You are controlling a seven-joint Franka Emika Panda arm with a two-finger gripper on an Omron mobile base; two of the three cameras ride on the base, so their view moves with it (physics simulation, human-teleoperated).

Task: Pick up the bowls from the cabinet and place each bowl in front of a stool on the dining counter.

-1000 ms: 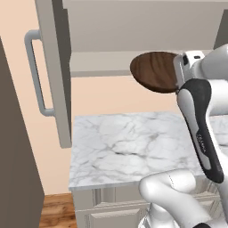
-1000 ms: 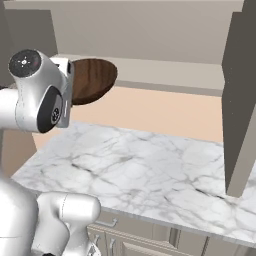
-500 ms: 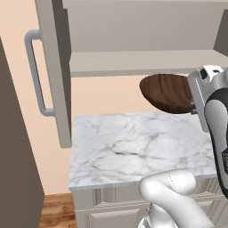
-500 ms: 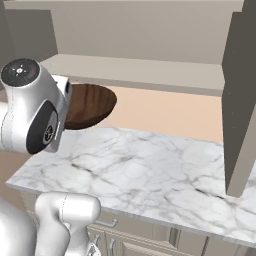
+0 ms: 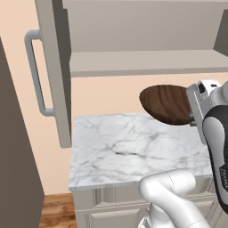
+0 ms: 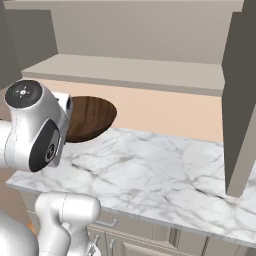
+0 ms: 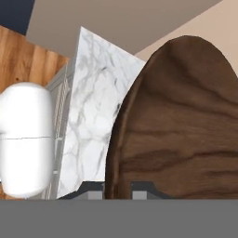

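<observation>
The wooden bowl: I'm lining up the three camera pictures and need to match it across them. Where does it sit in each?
Left base view: the bowl is right of centre, held above the marble top, below the cabinet shelf.
Right base view: the bowl is left of centre, beside the white wrist.
Hand view: the bowl fills the right half, clamped in the gripper.
Shared landmark: the marble top.

A round dark brown wooden bowl (image 6: 89, 118) with visible grain juts out from behind the white robot hand — held clear above the small white marble top with grey veins (image 6: 165, 175), not touching it. The fingers themselves show at the bowl's rim. Above and beyond the bowl runs the pale inner shelf (image 6: 130, 70) of the grey-beige wall cabinet — its open door (image 6: 240, 100) stands far to the side.
</observation>
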